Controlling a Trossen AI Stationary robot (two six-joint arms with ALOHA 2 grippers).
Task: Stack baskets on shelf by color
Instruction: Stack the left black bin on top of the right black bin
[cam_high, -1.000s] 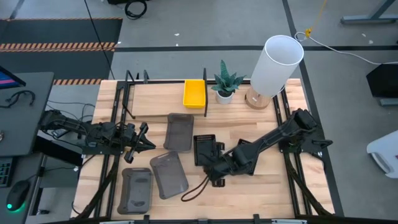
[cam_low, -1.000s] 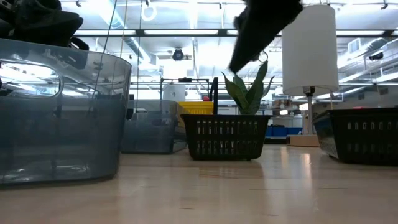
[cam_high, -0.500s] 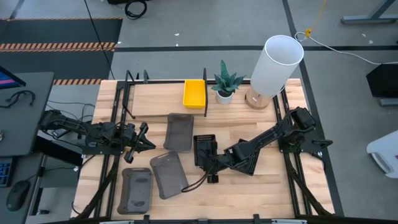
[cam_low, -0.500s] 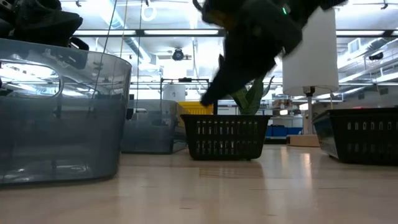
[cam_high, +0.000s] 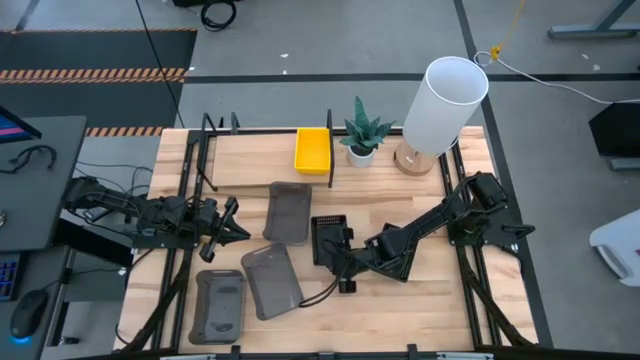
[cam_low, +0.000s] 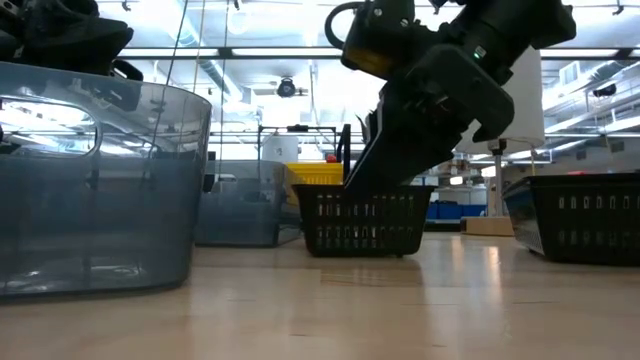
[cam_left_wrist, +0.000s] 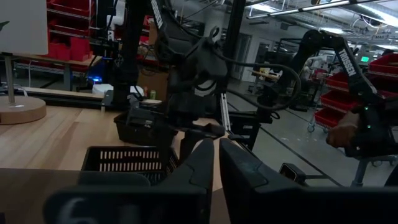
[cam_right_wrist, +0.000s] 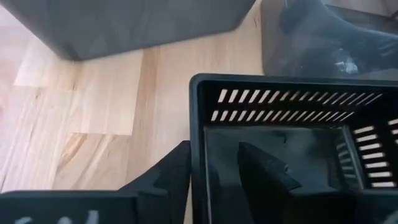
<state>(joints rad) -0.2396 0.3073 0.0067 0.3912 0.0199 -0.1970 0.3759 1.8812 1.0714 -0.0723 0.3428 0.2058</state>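
Black perforated basket (cam_high: 327, 241) near mid-table, in front of the shelf (cam_high: 262, 148), upright on the tabletop (cam_high: 440, 300); seen level across the table as a slotted dark tray (cam_low: 362, 220). Right gripper (cam_high: 343, 256) down at its near wall: in the wrist view one finger (cam_right_wrist: 166, 174) outside the wall, the other (cam_right_wrist: 264, 171) inside, jaws apart and straddling the rim, probably not yet closed on it, though contact is hard to judge there. Basket rim and slots (cam_right_wrist: 292, 106) filling that view, bare wood beside.

Just left of it, a grey basket (cam_high: 289, 212); nearer the front edge, two more grey baskets (cam_high: 272, 281) and (cam_high: 219, 305), well apart from the shelf. Yellow basket (cam_high: 312, 149) on the shelf board, against a black upright bar (cam_high: 330, 150).

Left gripper (cam_high: 232, 230) hovering at the table's left side, near the grey baskets, fingers (cam_left_wrist: 202, 163) almost together with a thin gap between.

Right of the shelf, a small potted plant (cam_high: 362, 132) and a white lamp (cam_high: 443, 100) on a round wooden base. Second black basket (cam_low: 582, 215) at the low view's right edge.
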